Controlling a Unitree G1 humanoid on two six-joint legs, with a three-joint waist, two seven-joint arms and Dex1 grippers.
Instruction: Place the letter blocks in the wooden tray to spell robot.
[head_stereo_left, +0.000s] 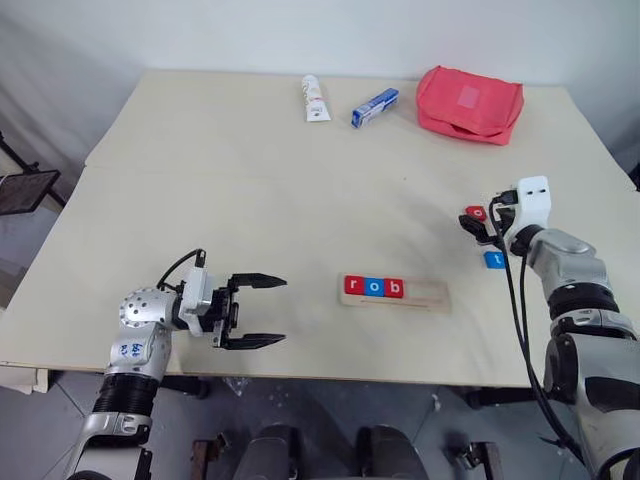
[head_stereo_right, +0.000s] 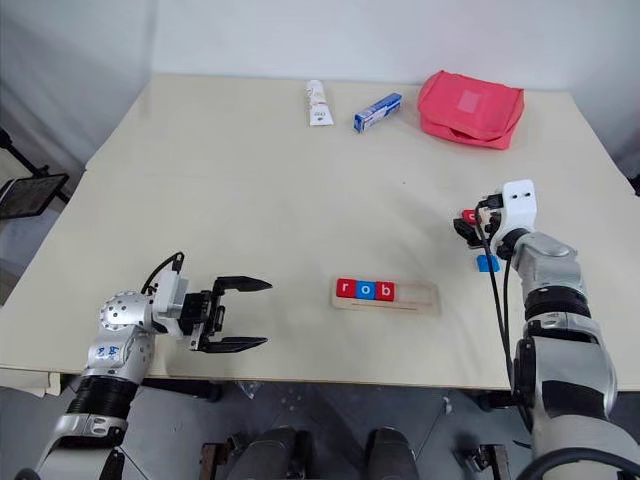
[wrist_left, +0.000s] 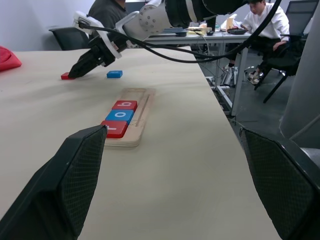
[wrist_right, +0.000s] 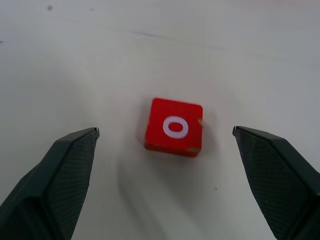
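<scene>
Nearest the camera, low in the frame, the left claw (head_stereo_left: 262, 311) hangs with its fingers spread wide and nothing between them. Across the worktop (head_stereo_left: 240, 170), the wooden tray (head_stereo_left: 430, 296) at lower centre already holds three letter blocks reading r (head_stereo_left: 352, 286), o (head_stereo_left: 374, 287), b (head_stereo_left: 395, 289), with its right end bare. At right of centre the right claw (wrist_right: 165, 134) is spread apart around the red o block (wrist_right: 174, 127), not yet gripping it. Just below lies the blue t block (head_stereo_left: 494, 259). Two placements remain, by my reckoning.
</scene>
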